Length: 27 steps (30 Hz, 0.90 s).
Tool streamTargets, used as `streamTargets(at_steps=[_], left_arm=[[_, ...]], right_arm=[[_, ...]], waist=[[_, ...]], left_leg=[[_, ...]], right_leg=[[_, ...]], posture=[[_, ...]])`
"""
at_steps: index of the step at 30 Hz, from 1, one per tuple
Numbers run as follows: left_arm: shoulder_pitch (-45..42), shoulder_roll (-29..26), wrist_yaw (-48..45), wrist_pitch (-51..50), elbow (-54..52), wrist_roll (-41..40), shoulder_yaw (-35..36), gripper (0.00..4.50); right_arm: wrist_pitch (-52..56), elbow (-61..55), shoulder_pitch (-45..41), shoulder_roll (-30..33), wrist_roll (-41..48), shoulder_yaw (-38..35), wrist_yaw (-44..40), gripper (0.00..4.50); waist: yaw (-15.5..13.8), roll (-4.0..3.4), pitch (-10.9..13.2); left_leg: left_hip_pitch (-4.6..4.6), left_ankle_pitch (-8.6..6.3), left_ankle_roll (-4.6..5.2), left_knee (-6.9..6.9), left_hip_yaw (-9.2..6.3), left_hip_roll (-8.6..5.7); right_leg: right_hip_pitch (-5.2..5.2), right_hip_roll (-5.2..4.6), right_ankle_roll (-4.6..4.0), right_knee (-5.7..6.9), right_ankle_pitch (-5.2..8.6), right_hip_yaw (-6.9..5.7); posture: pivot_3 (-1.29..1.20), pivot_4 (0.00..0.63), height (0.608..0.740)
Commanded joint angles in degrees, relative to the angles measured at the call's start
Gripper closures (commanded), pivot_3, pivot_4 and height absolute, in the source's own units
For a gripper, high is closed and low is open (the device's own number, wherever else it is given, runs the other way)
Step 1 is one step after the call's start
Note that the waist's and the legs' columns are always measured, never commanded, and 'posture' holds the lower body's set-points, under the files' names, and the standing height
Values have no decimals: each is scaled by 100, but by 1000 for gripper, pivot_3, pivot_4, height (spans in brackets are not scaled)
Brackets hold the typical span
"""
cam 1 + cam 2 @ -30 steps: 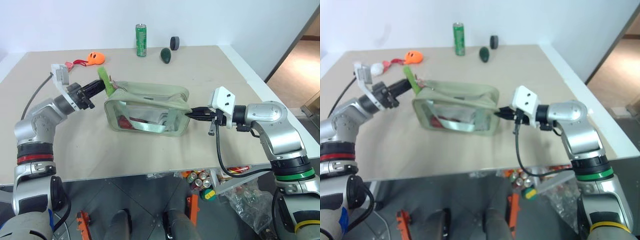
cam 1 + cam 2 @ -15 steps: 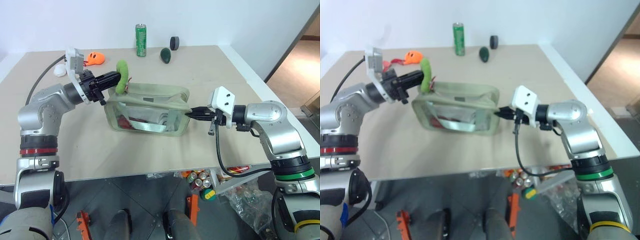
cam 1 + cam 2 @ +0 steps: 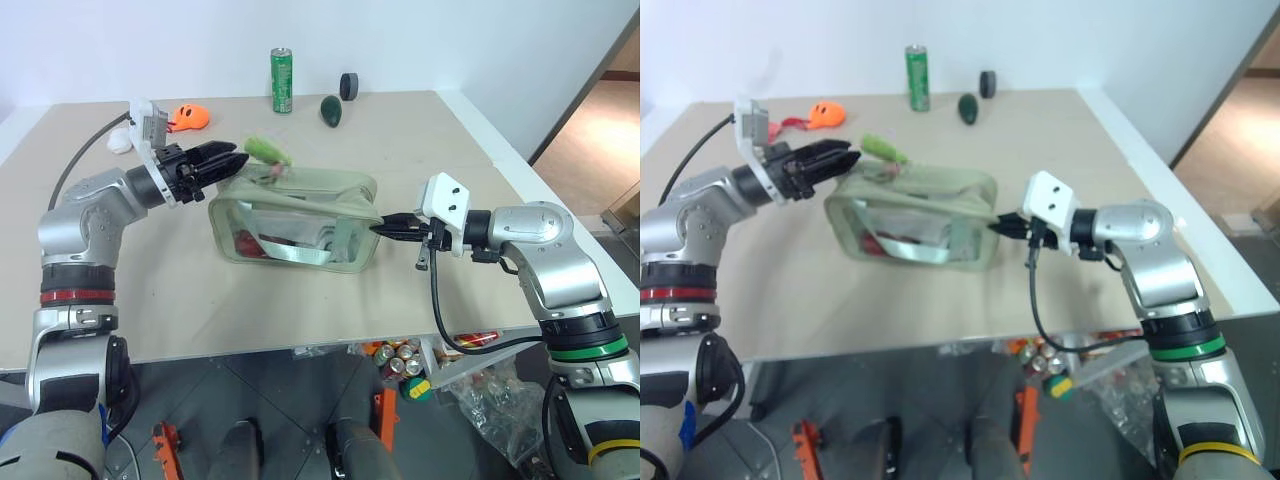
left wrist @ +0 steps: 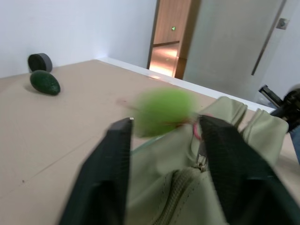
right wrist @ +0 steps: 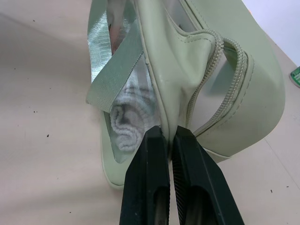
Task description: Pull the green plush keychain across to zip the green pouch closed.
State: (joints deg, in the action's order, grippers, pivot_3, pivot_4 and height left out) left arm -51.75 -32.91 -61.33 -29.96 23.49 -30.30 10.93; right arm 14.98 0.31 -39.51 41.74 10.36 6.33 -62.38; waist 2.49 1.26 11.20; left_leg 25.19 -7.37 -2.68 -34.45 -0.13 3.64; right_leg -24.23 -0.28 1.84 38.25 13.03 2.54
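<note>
Left wrist view: the left gripper [image 4: 164,154] is seen with its two black fingers [image 4: 101,178] spread well apart, and the green plush keychain [image 4: 165,111] is shown blurred just beyond and between their tips, gripped by neither; whether a tip brushes it cannot be told. Below it the zipper pull and the closed teeth at that end of the green pouch [image 4: 187,187] can be made out.

From the head views, the green pouch [image 3: 300,215] is found standing on the tabletop [image 3: 420,150] between the two arms, with the keychain [image 3: 268,150] over its left top corner, near the left gripper [image 3: 232,160]. The right gripper [image 3: 380,229] is held shut on the fabric at the pouch's right end; in the right wrist view its fingers [image 5: 150,183] are pressed together around that edge, and the zipper track there is seen parted, with the opening gaping.

The task is judged to be at an early stage. The pouch is braced by the right arm, which counts as done. The slider appears to sit at or near the left end, so nearly the whole run of the zipper is left to be closed. The keychain would have to be gripped again and drawn across toward the right end.
</note>
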Motion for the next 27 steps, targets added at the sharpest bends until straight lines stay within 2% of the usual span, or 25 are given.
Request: streamTargets(at_steps=[1, 4, 10, 19, 27], left_arm=[[5, -129, -142, -14, -325, -106, 35, 855], [116, -176, -312, -108, -512, -205, 53, 34], [213, -255, -350, -132, -485, -247, 148, 34], [-101, -238, -25, 0, 38, -251, 350, 34], [-1, -379, -270, 151, 129, -154, 236, 34]], right_arm=[[-70, -27, -150, -4, -25, -21, -7, 4500], [-74, -10, -161, -17, -32, -13, -13, 4500], [-82, 11, -169, -35, -44, -11, -21, 4500], [-98, 19, -184, -56, -53, -2, -24, 4500], [-83, -4, -167, -39, -53, -16, -23, 4500]], waist=[[0, 0, 0], [3, 0, 0], [7, 0, 0], [6, 0, 0], [7, 0, 0]], left_leg=[[0, 0, 0, 0, 0, 0], [0, 0, 0, 0, 0, 0], [-1, 0, 0, 0, 0, 0], [-1, 0, 0, -1, 2, 0], [-1, 0, 0, 0, 3, 0]], right_leg=[[0, 0, 0, 0, 0, 0], [0, 0, 0, 0, 0, 1], [-1, 0, 0, 0, 0, 1], [0, 1, 1, 0, -1, 2], [-1, 1, 1, 0, -1, 3]], posture=[[0, 150, 740], [0, 150, 740], [0, 150, 740], [0, 150, 740], [0, 150, 740]])
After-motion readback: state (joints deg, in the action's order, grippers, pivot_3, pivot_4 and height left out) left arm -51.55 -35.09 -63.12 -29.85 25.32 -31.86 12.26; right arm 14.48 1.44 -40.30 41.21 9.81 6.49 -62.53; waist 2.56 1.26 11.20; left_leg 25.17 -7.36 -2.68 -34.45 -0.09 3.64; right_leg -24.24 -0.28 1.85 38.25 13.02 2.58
